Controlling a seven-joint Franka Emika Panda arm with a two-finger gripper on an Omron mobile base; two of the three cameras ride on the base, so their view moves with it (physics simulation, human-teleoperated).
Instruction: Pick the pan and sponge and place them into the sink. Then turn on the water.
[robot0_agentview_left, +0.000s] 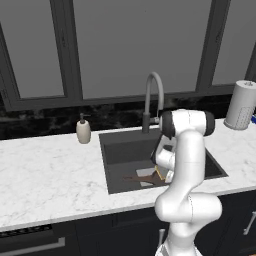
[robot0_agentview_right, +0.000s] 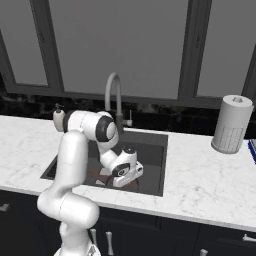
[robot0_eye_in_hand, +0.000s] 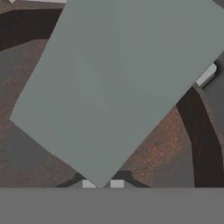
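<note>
My gripper (robot0_eye_in_hand: 103, 184) is low inside the sink (robot0_agentview_left: 125, 150), shut on a corner of the sponge (robot0_eye_in_hand: 113, 87). The sponge's grey-green face hangs tilted close in front of the hand camera. From the left base view the sponge (robot0_agentview_left: 159, 173) is a tilted yellow edge beside the hand. Beneath it the reddish-brown pan (robot0_eye_in_hand: 166, 153) lies on the sink bottom, and its thin brown handle (robot0_agentview_left: 136, 177) points left over the pale patch. In the right base view the gripper (robot0_agentview_right: 119, 183) hovers just above the pan (robot0_agentview_right: 102, 175). The grey gooseneck faucet (robot0_agentview_left: 152, 95) stands behind the basin, and no water runs from it.
A beige soap dispenser (robot0_agentview_left: 83, 131) stands on the marble counter (robot0_agentview_left: 50, 175) left of the sink. A paper towel roll (robot0_agentview_right: 231, 124) stands at the back right, with a blue object (robot0_agentview_right: 252, 150) at the right edge. Dark window frames run behind the faucet.
</note>
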